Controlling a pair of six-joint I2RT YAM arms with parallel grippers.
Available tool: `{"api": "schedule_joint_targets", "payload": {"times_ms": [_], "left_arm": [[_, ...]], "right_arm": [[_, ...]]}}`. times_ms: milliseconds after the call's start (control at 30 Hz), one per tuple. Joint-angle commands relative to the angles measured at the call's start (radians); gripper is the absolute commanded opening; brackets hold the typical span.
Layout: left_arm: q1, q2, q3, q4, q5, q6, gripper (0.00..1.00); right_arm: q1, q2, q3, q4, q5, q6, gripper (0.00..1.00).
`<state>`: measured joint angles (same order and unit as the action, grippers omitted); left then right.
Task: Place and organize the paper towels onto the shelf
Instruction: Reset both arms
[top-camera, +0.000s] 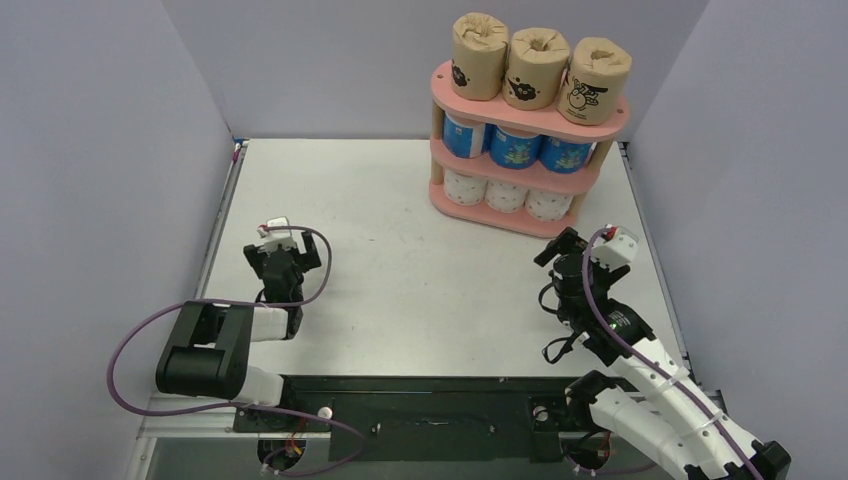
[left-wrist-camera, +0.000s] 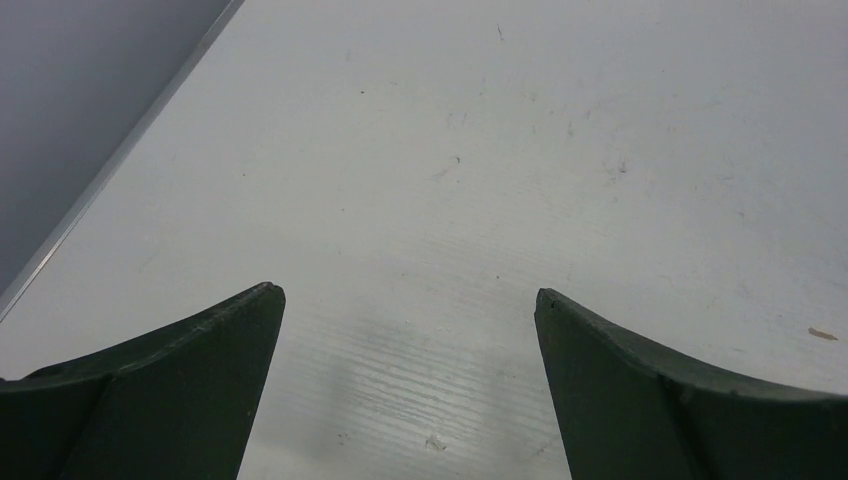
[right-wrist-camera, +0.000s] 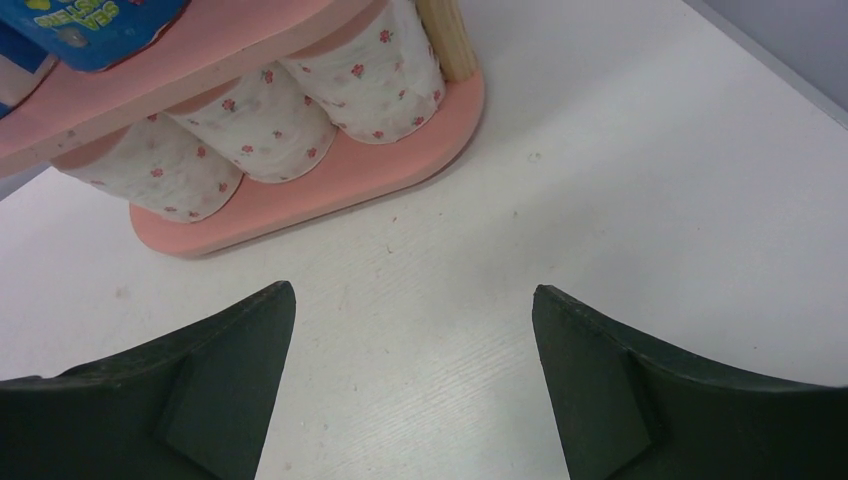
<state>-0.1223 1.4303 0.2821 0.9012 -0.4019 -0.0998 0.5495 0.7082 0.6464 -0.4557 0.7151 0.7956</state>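
The pink shelf (top-camera: 592, 124) stands at the back right of the table, its base also in the right wrist view (right-wrist-camera: 300, 205). On top stand three brown paper towels (top-camera: 537, 68) with black drawings. Three blue rolls (top-camera: 515, 148) fill the middle tier and three white pink-dotted rolls (top-camera: 503, 194) the bottom tier (right-wrist-camera: 262, 125). My right gripper (top-camera: 560, 247) hangs open just in front of the shelf's right end, nothing between its fingers (right-wrist-camera: 250, 340). Open and holding nothing, my left gripper (top-camera: 285, 258) stays low over bare table at the left, far from the shelf.
Grey walls enclose the white table (top-camera: 400, 250) on the left, back and right. A metal rail (left-wrist-camera: 120, 160) runs along the table's left edge. The black mounting bar (top-camera: 430, 410) with both arm bases lies along the near edge.
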Motion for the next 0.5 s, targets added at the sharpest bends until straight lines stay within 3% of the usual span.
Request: {"api": "schedule_joint_targets", "payload": {"times_ms": [0,133,267,400,467], "left_arm": [[0.029,0.026,-0.023,0.163,0.041,-0.027,0.96],[0.030,0.028,-0.020,0.163,0.044,-0.028,0.96],[0.030,0.027,-0.031,0.187,0.044,-0.025,0.96],[0.031,0.033,-0.035,0.203,0.044,-0.020,0.96],[0.031,0.033,-0.035,0.204,0.043,-0.020,0.96]], "right_arm": [[-0.003,0.044,0.032,0.062,0.090,-0.046,0.84],[-0.030,0.117,0.062,0.094,0.187,-0.009,0.84],[-0.155,0.203,0.068,0.151,0.133,0.030,0.84],[-0.275,0.221,0.022,0.300,0.233,-0.107,0.84],[-0.330,0.215,-0.041,0.441,0.201,-0.201,0.84]]}}
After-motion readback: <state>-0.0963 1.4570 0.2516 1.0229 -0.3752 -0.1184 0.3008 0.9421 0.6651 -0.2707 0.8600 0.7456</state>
